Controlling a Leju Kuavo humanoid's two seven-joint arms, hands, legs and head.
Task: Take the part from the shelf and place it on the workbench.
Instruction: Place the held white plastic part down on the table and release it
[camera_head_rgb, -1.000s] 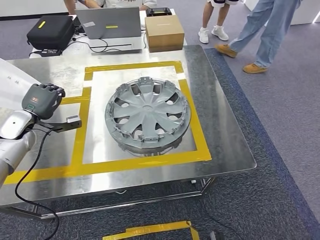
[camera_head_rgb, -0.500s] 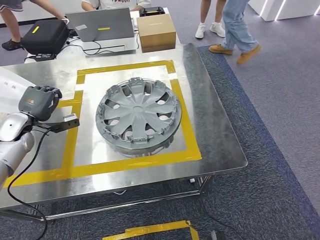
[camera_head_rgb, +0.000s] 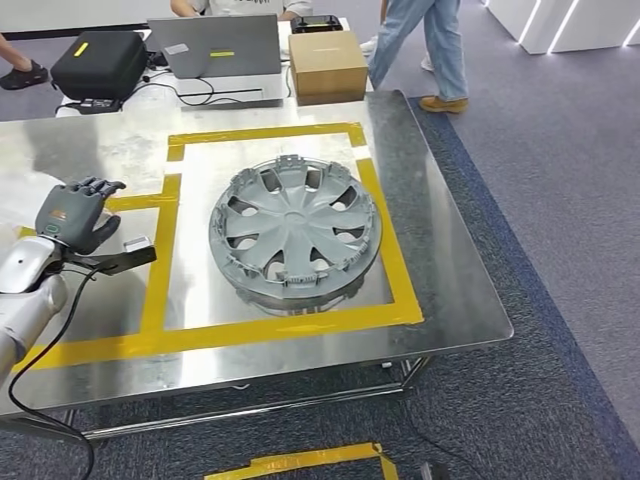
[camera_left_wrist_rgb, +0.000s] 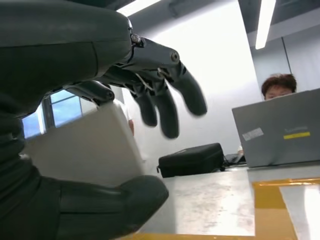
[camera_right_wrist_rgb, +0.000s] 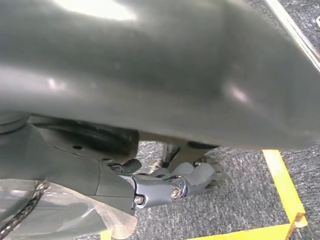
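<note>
The part, a grey wheel cover (camera_head_rgb: 294, 232), lies flat on the steel workbench (camera_head_rgb: 445, 260) inside a square of yellow tape (camera_head_rgb: 389, 225). My left hand (camera_head_rgb: 75, 215) hovers over the bench's left side, well apart from the wheel cover, holding nothing. In the left wrist view its dark fingers (camera_left_wrist_rgb: 166, 105) are spread above the thumb (camera_left_wrist_rgb: 113, 200), with a white slab behind them. My right hand (camera_right_wrist_rgb: 166, 187) hangs over grey carpet beside yellow floor tape (camera_right_wrist_rgb: 283, 190); its fingers lie stretched out with nothing in them.
Behind the bench stand a laptop (camera_head_rgb: 219, 45), a black case (camera_head_rgb: 98, 62) and a cardboard box (camera_head_rgb: 328, 62). A person's legs (camera_head_rgb: 423, 45) pass at the back right, and another person sits behind the laptop (camera_left_wrist_rgb: 279, 87). Yellow tape (camera_head_rgb: 302, 460) marks the carpet in front.
The camera swung right and back. My left hand has sunk a little toward the bench. The walking person moved left behind the table. The wheel cover stayed put.
</note>
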